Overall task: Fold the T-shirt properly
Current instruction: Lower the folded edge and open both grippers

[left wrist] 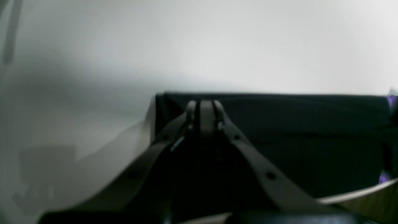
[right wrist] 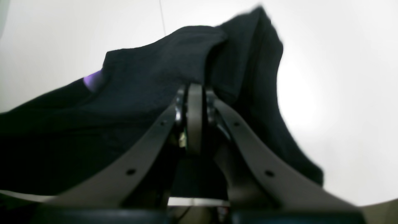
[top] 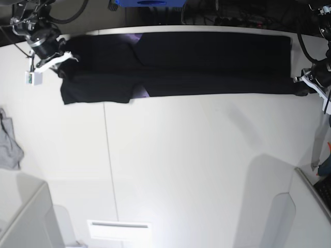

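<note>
The left tool (left wrist: 205, 107) is pinched tight on one end of the T-shirt (top: 207, 64), with its two fingers pressed together on the black cloth. The right tool (right wrist: 194, 93) is pinched tight on the other end, and the cloth bunches up in a hump just past its tips. The T-shirt is black and lies in a long band along the far edge of the white worktop (top: 196, 165), going almost from one far corner to the other. In the base view, the right tool (top: 54, 61) holds the end near the far left corner, and the left tool (top: 305, 82) holds the end near the far right corner. A small bit of purple print shows where the cloth folds over, nearer the left end. A grey cloth (top: 9, 142) lies at the left edge of the worktop, well apart from the T-shirt. The middle and near part of the worktop is plain white, with a thin seam running from far to near.
</note>
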`<action>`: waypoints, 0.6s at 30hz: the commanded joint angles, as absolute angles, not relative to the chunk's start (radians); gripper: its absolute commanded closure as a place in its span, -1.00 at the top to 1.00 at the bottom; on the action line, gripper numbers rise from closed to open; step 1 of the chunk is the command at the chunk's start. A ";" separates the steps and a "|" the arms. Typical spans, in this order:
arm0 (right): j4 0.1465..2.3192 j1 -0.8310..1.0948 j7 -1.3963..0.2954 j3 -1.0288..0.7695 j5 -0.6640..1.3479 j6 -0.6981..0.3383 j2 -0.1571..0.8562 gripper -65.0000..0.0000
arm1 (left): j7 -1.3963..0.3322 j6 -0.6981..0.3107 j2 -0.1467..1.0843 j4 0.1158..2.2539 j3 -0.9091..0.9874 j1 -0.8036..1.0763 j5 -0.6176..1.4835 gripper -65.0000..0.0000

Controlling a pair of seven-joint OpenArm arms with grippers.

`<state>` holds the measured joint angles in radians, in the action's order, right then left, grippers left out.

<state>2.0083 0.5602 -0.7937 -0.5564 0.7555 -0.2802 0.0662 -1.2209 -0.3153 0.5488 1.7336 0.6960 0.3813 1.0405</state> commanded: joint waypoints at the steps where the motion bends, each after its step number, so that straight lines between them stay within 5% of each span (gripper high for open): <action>1: 2.028 0.575 -0.759 -0.562 0.782 -0.285 0.093 -1.00 | -1.208 -0.320 0.572 1.750 0.704 0.380 1.053 -1.00; 18: 2.017 0.622 -0.760 -0.562 0.800 -0.285 0.105 -1.00 | -1.204 -0.320 0.567 1.750 0.662 0.483 0.961 -1.00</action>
<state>2.0064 0.6147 -0.7792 -0.5583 0.7860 -0.2790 0.0956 -1.2167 -0.3153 0.5488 1.7344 0.6563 0.4828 0.9455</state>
